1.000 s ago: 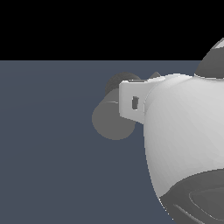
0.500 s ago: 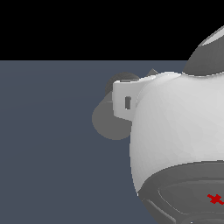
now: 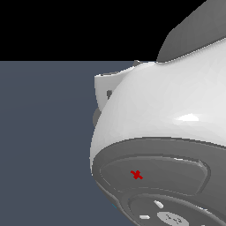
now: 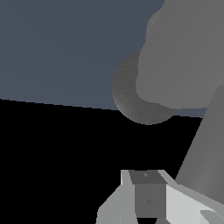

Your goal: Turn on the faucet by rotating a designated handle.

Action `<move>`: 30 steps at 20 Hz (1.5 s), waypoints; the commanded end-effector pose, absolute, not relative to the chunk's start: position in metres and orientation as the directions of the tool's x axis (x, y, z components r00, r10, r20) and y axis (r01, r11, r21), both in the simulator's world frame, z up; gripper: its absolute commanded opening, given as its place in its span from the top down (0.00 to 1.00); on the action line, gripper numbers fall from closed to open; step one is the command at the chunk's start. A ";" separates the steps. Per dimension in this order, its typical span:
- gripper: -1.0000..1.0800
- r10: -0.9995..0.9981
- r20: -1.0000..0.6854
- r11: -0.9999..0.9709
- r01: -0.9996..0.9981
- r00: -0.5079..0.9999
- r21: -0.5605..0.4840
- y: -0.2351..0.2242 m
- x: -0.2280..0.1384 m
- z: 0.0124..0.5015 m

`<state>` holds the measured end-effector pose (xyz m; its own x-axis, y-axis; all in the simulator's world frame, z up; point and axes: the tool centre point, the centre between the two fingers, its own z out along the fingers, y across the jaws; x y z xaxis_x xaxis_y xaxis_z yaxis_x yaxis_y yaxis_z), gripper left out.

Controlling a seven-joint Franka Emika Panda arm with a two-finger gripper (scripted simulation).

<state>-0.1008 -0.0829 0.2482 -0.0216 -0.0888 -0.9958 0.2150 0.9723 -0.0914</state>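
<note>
In the exterior view, the glossy white robot arm (image 3: 167,114) fills the exterior view's right and hides the faucet almost completely; only a small grey sliver of it at the arm's left edge, the flat slate-blue floor (image 3: 44,141) and black backdrop show. In the wrist view, the faucet (image 4: 183,52) looms close above its darker speckled base (image 4: 131,103), with the handle (image 4: 205,148) slanting just beside the gripper (image 4: 146,192). I cannot tell whether its jaws are parted, nor whether any turning has been done.

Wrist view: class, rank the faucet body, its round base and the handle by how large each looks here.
1. Faucet body.
2. Handle, enlarged by nearness to the camera.
3. Round base, partly hidden behind the body, so its rank against the handle is unsure.
</note>
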 end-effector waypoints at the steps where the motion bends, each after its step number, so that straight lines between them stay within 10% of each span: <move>1: 1.00 -0.010 -1.000 0.974 0.224 -0.009 -0.012 -0.059 -0.090 0.278; 30: 1.00 -0.043 -0.999 0.976 0.212 0.000 -0.042 -0.011 -0.080 0.279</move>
